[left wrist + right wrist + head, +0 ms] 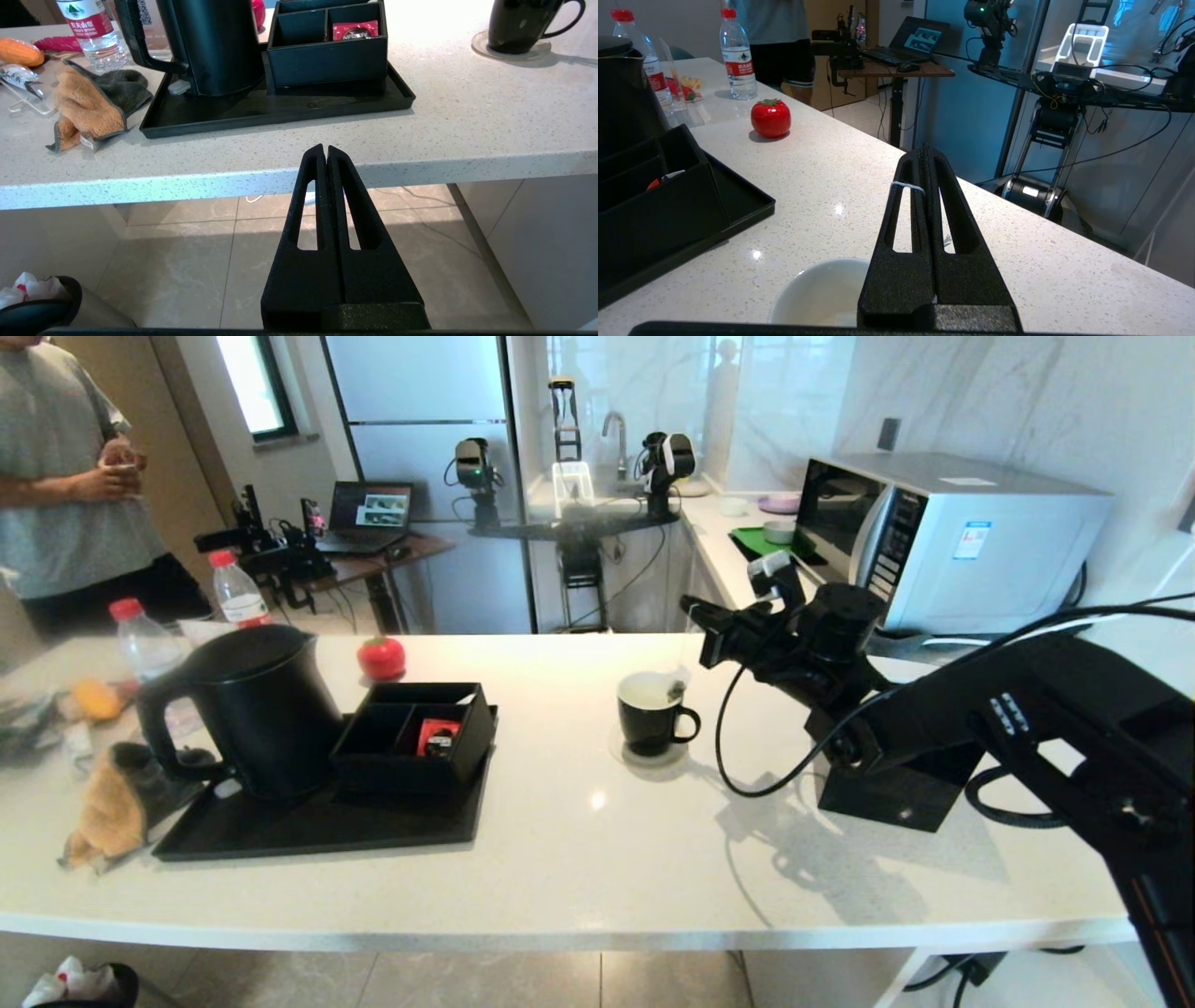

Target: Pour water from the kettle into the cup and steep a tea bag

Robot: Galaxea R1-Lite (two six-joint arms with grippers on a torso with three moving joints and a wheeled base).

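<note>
Left gripper (326, 150): parked below and in front of the worktop's near edge, fingers pressed together on nothing; it can stay idle.
Worktop (579, 840): white speckled stone; the near strip is bare.
Tray (317, 826): black, toward the left end, carrying the kettle and a divided black box (415, 733) with a red packet (437, 735) in it.
Kettle (247, 709): upright on the tray's left part, lid on, handle facing the left end; judging by this, the pour looks finished.
Cup (653, 714): on a round coaster (653, 756) near the worktop's middle, well apart from the tray, handle toward the right end.
Tea bag (674, 689): hanging at the cup's mouth by the right rim; whether it is wet I cannot tell.
Right gripper (928, 151): above the cup's far-right side, fingers clamped together on the white string (906, 185).
Doing it well: lower straight down so the bag sinks inside the rim, keep the string pinched and slack-free, and avoid dragging sideways, which could tip the cup.
</note>
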